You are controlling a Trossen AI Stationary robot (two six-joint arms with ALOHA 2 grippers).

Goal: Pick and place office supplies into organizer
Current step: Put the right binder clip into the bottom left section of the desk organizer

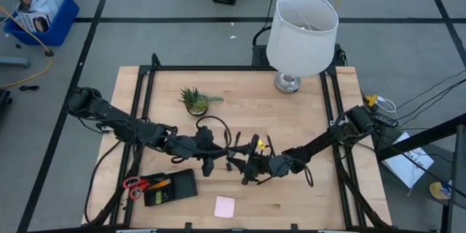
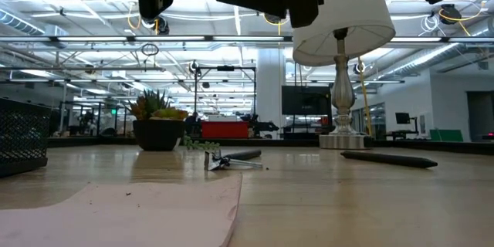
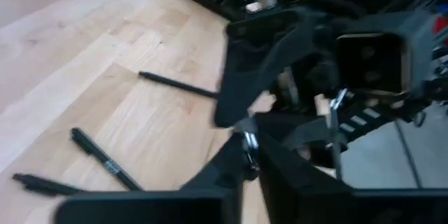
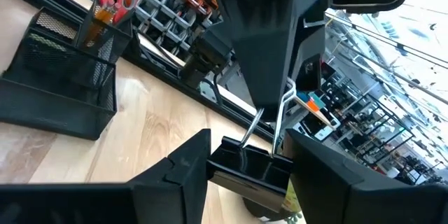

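Note:
A small black binder clip (image 4: 248,168) with silver wire handles sits between both grippers above the table's middle. My left gripper (image 1: 221,151) comes from the left and is shut on it. My right gripper (image 1: 251,166) comes from the right and is shut on the clip's body. The black mesh organizer (image 1: 171,187) stands near the front left, with red-handled scissors (image 1: 135,184) and pencils in it. The pink pad (image 1: 224,206) lies flat by the near edge. Black pens (image 3: 105,157) lie on the wood, and another clip (image 2: 220,160) rests there. My left gripper pinches the clip's silver wire handles (image 4: 269,115) between its two fingers (image 3: 217,175); the wire loop (image 3: 246,150) shows in the narrow gap. My right gripper has the clip's black body (image 4: 238,157) between its two fingers (image 4: 182,175), one on each end. The clip is lifted clear of the table.
A white-shaded lamp (image 1: 300,29) stands at the far edge, right of centre. A small potted plant (image 1: 196,100) stands far left of centre. A small yellow item (image 1: 258,144) shows by the grippers. Bare wood (image 1: 320,196) lies at the near right.

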